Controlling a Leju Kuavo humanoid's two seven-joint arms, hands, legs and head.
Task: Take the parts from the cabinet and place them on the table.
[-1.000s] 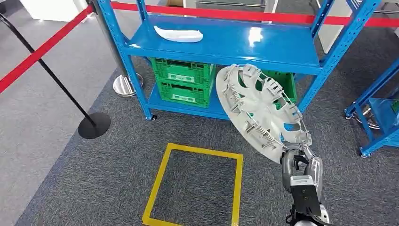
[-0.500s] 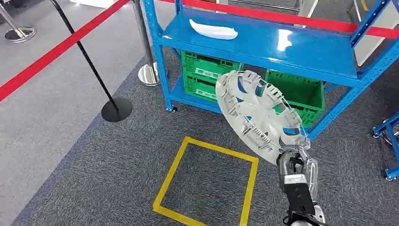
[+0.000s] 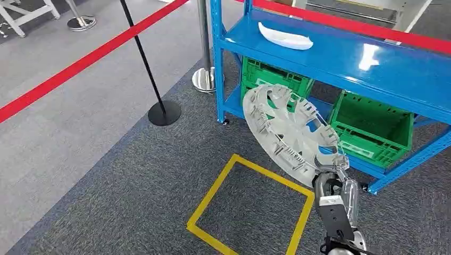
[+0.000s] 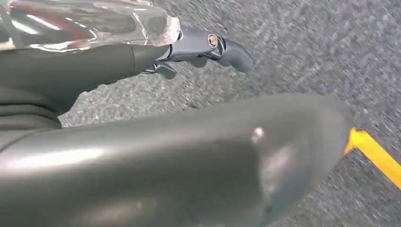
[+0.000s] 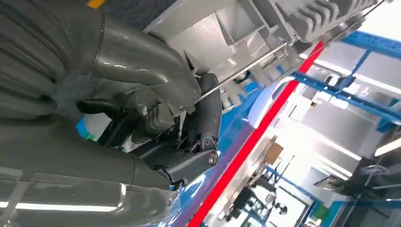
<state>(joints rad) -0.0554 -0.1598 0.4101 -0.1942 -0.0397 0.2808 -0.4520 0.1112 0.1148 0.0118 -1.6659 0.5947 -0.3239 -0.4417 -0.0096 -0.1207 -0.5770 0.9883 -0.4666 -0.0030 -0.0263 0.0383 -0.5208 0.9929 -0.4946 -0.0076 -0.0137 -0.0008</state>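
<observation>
The blue cabinet (image 3: pixel 340 58) is standing close ahead, its shelf edge near the raised wheel cover (image 3: pixel 290 133), so the disc is risking a knock against it. The right robot hand (image 3: pixel 335 187) is pinching the cover only at its lower rim; that leverage could twist it loose. The left robot hand (image 4: pixel 198 47) is hanging empty over the carpet, fingers loosely apart.

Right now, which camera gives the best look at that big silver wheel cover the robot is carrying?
The head view: it shows the whole wheel cover, tilted, with the right hand gripping its lower rim in front of the blue rack. The right wrist view catches just a close-up piece of the rim at the fingers. The left wrist view looks at carpet.
</observation>
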